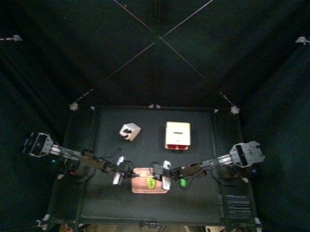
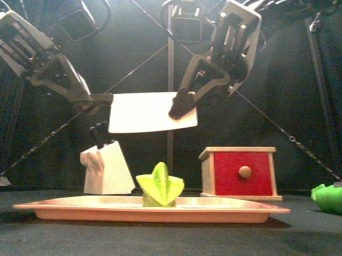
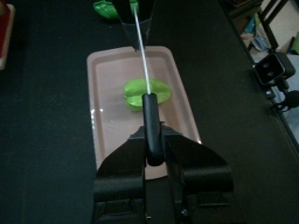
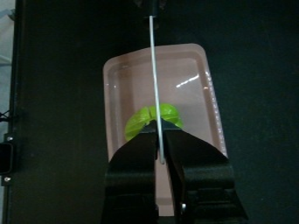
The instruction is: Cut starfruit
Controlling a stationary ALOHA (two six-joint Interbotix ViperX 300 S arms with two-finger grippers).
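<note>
The small yellow-green starfruit (image 2: 160, 187) (image 3: 146, 90) (image 4: 156, 118) stands on the salmon-pink board (image 2: 80, 207) (image 3: 111, 131) (image 4: 122, 87). A broad knife (image 2: 147, 112) hangs just above it, apart from the fruit. In the wrist views its blade (image 3: 142, 52) (image 4: 155, 70) shows edge-on, in line over the fruit. My left gripper (image 3: 149, 131) (image 2: 72, 85) is shut on the black handle. My right gripper (image 4: 156, 140) (image 2: 177, 105) pinches the blade's other end from above.
Behind the board stand a white block (image 2: 104, 170) (image 1: 130, 131) on the left and a cream-and-red box (image 2: 241, 172) (image 1: 179, 134) on the right. A bright-green toy vegetable (image 2: 327, 195) (image 3: 117, 9) lies off the board's right end.
</note>
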